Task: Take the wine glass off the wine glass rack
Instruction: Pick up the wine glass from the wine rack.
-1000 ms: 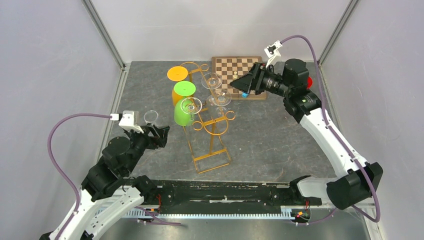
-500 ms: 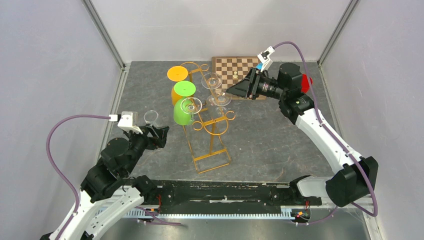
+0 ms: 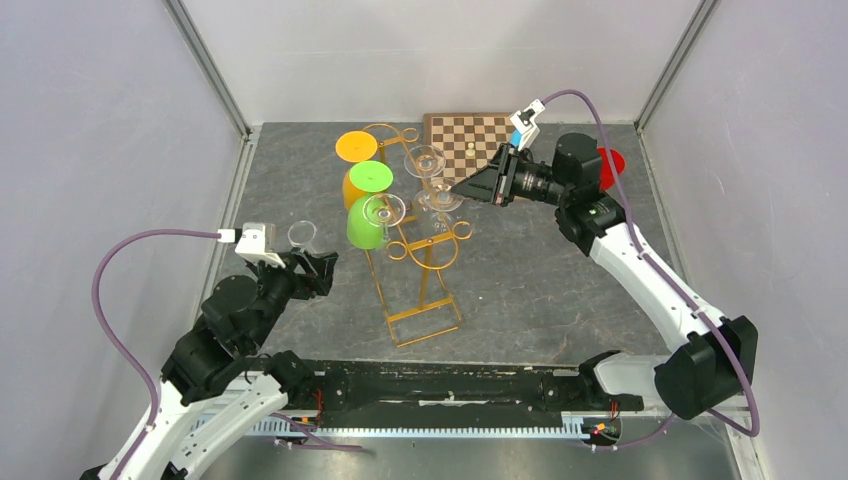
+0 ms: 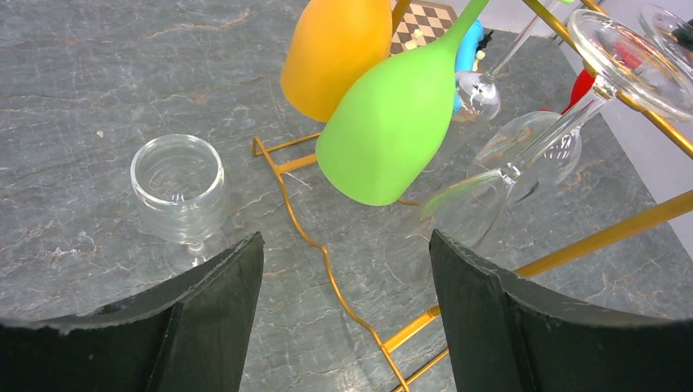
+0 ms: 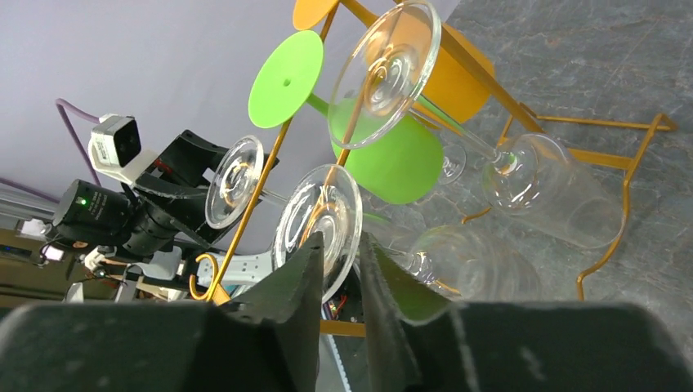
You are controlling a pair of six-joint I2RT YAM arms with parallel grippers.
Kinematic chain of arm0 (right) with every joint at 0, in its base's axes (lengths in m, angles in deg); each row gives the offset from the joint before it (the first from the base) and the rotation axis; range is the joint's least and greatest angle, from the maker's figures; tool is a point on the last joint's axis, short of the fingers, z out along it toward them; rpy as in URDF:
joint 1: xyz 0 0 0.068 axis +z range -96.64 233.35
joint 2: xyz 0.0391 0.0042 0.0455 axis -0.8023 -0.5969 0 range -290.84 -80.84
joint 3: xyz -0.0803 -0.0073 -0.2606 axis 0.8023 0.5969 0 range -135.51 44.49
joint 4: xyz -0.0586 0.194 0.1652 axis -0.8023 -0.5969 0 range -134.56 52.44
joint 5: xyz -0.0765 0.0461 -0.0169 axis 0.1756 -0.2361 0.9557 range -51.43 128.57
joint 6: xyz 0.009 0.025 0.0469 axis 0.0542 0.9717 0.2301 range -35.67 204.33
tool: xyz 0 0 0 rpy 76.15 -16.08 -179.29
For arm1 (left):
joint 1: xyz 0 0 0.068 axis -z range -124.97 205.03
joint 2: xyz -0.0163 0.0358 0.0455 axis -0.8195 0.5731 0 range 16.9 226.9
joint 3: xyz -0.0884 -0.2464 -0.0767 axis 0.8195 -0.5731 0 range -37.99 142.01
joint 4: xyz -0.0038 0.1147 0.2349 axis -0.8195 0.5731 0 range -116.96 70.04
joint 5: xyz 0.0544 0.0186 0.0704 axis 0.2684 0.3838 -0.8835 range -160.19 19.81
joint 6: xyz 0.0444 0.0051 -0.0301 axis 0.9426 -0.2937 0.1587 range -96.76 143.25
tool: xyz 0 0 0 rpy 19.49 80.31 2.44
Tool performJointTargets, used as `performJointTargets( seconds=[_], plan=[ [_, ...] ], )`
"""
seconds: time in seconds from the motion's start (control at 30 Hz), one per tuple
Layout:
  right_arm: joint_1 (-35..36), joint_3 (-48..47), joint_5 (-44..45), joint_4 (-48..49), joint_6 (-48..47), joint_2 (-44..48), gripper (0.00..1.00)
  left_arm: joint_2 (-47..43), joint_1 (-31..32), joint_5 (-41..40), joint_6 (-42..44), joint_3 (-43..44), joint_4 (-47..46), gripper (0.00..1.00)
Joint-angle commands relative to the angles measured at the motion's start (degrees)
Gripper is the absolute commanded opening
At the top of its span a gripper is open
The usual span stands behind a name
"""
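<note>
The gold wire wine glass rack (image 3: 425, 270) stands mid-table with several glasses hanging upside down from it. My right gripper (image 3: 456, 187) reaches in from the right at a clear wine glass (image 3: 440, 197). In the right wrist view the gripper (image 5: 339, 245) has its jaws narrowed round the rim of that glass's round foot (image 5: 331, 208). A slim gap still shows, and I cannot tell whether both fingers touch the foot. Its bowl (image 5: 474, 273) hangs beyond. My left gripper (image 3: 325, 268) hovers well above the table, left of the rack. It is wide open and holds nothing (image 4: 345, 237).
Green (image 3: 368, 215) and orange (image 3: 355, 150) glasses hang on the rack's left side, with more clear ones (image 3: 425, 160) among them. A small clear glass (image 4: 178, 184) stands on the table near my left gripper. A wooden chessboard (image 3: 470, 135) lies behind the rack.
My right gripper has slid left toward the rack, and its jaws have narrowed round the clear glass's foot. The left arm has not moved.
</note>
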Motion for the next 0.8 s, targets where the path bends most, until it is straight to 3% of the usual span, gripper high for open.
performJointTargets(
  seconds=[0.0, 0.23, 0.77],
  plan=[
    [0.2, 1.1, -1.0, 3.1, 1.0, 2.5, 0.21, -0.2, -0.4, -1.1, -0.8, -0.3, -0.7, 0.8],
    [0.2, 1.0, -1.3, 3.2, 1.7, 3.3, 0.0, 0.2, -0.3, -1.5, -0.7, -0.2, -0.6, 0.8],
    [0.2, -1.6, 0.5, 0.8, 2.1, 4.5, 0.0, 0.4, -0.4, -1.9, -0.7, -0.3, -0.4, 0.81]
  ],
)
